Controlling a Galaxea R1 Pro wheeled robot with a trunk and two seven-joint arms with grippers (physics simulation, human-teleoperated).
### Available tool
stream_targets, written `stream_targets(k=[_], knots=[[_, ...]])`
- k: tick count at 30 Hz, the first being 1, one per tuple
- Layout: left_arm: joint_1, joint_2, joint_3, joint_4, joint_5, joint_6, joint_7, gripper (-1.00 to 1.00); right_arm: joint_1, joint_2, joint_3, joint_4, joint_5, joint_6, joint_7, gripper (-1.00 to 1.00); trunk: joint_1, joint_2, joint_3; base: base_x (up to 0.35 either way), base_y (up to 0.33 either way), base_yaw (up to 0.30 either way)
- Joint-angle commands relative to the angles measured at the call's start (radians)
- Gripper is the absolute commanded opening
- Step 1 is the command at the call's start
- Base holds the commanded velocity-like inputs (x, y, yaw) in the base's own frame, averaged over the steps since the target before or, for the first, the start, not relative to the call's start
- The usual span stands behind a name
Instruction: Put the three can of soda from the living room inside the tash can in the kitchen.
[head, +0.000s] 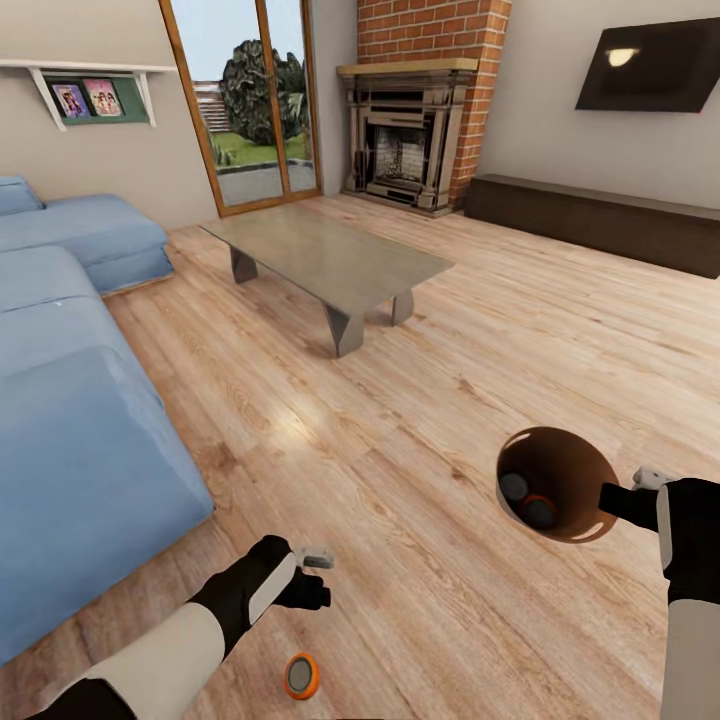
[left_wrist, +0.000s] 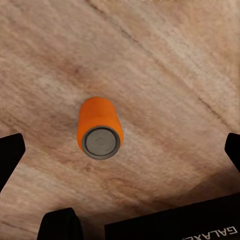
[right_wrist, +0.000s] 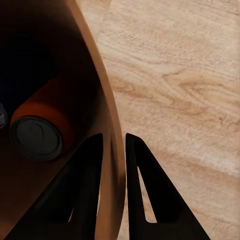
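Head view over a living room with light wood floor (head: 420, 400): blue sofa (head: 70, 380) along the left edge, glass coffee table (head: 325, 255) mid-room, brick fireplace (head: 415, 120) behind. Near the bottom edge of the floor, one orange soda can (head: 301, 676) standing upright, grey top showing. Just above it, left gripper (head: 318, 558) hovering, fingers (left_wrist: 10, 160) spread wide apart and empty. Toward the floor's right side, brown trash can (head: 556, 482) held off the floor, right gripper (right_wrist: 112, 185) clamped across its rim, one finger inside the wall and one outside. Inside, two cans (head: 528, 500) already lying at the bottom. Advice for the pickup: straight descent with the can centred between the spread fingers, squeeze on the orange sides below the lid, trash can kept level meanwhile, likely tipping risk if a fingertip clips the can.
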Motion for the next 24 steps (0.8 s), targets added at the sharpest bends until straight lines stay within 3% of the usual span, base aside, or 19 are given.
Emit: stream_targets(k=[1,16,24], knots=[[0.000,0.000,0.000,0.000,0.000,-0.001,0.000,1.00,0.000,0.000,0.000,0.000,-0.020,0.002,0.005,-1.00,0.000,0.000,0.000,0.000,0.000,0.000],[0.001,0.001,0.003,0.054,-0.001,-0.065,0.013,1.00,0.000,0.000,0.000,-0.001,-0.020,0.002,0.005,-1.00,0.000,0.000,0.000,0.000,0.000,0.000],[0.000,-0.001,0.004,0.163,-0.004,-0.110,0.020,1.00,0.000,0.000,-0.001,-0.002,-0.020,0.002,0.005,-1.00,0.000,0.000,0.000,0.000,0.000,0.000]])
